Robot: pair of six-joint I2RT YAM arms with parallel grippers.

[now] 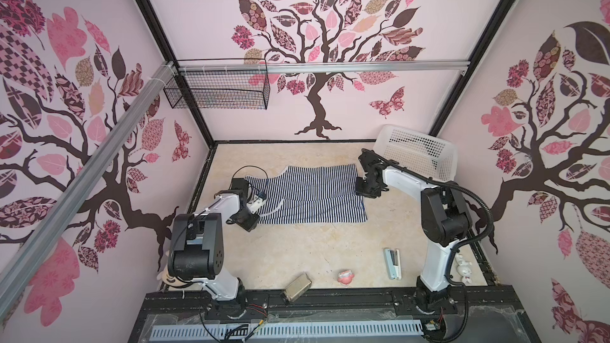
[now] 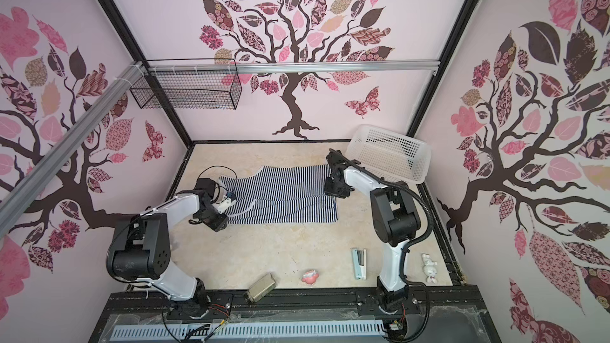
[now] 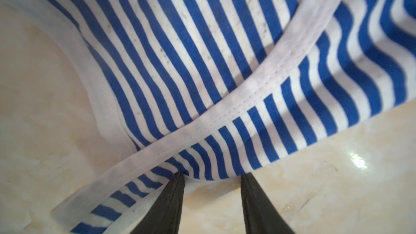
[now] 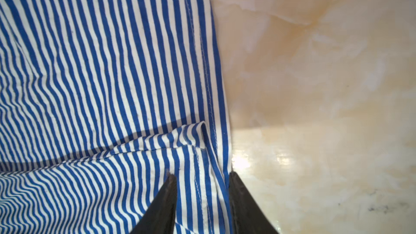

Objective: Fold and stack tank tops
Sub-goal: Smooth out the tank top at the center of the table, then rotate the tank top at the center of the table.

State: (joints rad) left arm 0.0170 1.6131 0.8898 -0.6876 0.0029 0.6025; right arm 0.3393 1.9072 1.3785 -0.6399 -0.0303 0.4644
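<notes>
Navy-and-white striped cloth, the tank top [image 1: 310, 193], is lying spread across the far middle of the pale marbled table [image 1: 297, 252], its straps pointing toward the left arm and its hem toward the right, with one long fold line running across it in both top views. The left gripper [image 3: 212, 176] is standing with its jaws apart at the strap end, the tips just meeting the cloth edge below the white trim [image 3: 225, 113] and gripping nothing. The right gripper [image 4: 202, 176] is likewise standing apart, straddling the stitched hem [image 4: 209, 86] where a small pucker is sitting (a wrinkle worth smoothing first). The step in hand is looking like the next fold, so, as I am judging it, each gripper should be pinching all layers at matching corners, lifting only enough to clear the table and carrying the cloth over evenly, so that the stripes are lining up and no strap is trailing out. Open room is lying toward the near side, where bare table is stretching well clear of the stapler [image 1: 392, 263], the pink toy [image 1: 345, 277] and the small brown box [image 1: 297, 287] along the front edge. The right side is looking tighter, with the white basket [image 1: 419, 150] standing just behind that arm
</notes>
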